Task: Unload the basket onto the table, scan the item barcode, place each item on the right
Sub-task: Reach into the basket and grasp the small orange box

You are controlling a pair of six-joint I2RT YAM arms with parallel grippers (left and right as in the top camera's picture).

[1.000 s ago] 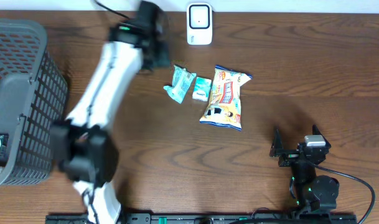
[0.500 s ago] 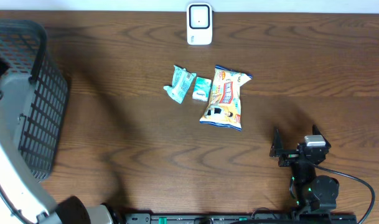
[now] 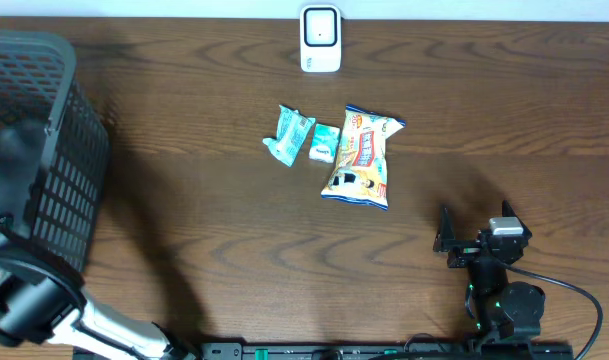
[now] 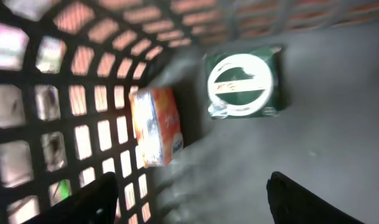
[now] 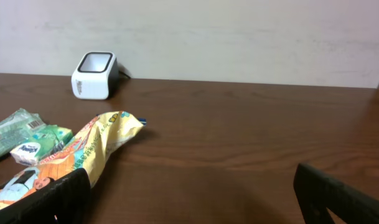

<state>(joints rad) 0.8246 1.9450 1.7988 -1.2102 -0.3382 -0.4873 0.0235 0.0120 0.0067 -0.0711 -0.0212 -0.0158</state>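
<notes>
Inside the grey mesh basket (image 4: 65, 93) lie a green square pack (image 4: 244, 83) and an orange pack (image 4: 157, 124), shown in the left wrist view. My left gripper (image 4: 198, 199) hangs open over the basket floor with nothing between its fingers. From overhead, the left arm (image 3: 29, 300) shows, over the basket (image 3: 54, 120). The white scanner (image 3: 321, 39) stands at the table's back edge. A yellow snack bag (image 3: 361, 156), a small green pack (image 3: 326, 143) and a teal packet (image 3: 288, 134) lie mid-table. My right gripper (image 3: 446, 238) rests open and empty at the front right.
In the right wrist view the scanner (image 5: 94, 75) stands far left by the wall, and the yellow snack bag (image 5: 83, 152) lies just ahead of my right gripper (image 5: 195, 199). The basket's walls close in around the left gripper.
My left arm has swung from beside the scanner at the back to the basket at the left, and its jaws have opened wider. The right arm and the table items have not moved.
</notes>
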